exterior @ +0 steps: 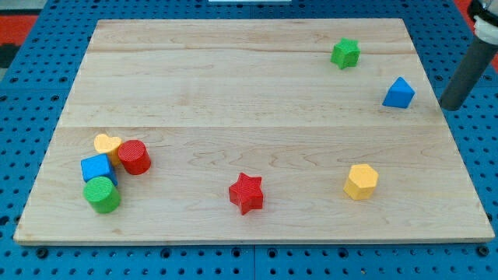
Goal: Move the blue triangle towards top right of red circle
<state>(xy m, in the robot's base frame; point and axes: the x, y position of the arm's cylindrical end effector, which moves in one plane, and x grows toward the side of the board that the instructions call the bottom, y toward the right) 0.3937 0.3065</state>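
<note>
The blue triangle lies near the board's right edge, in the upper half. The red circle stands far off at the view's left, in a cluster of blocks. My tip is just off the board's right edge, to the right of the blue triangle with a gap between them. The rod rises from it to the view's top right corner.
A yellow heart, a blue cube and a green circle crowd the red circle's left and lower side. A green star lies at the top right, a red star at bottom centre, a yellow hexagon at bottom right.
</note>
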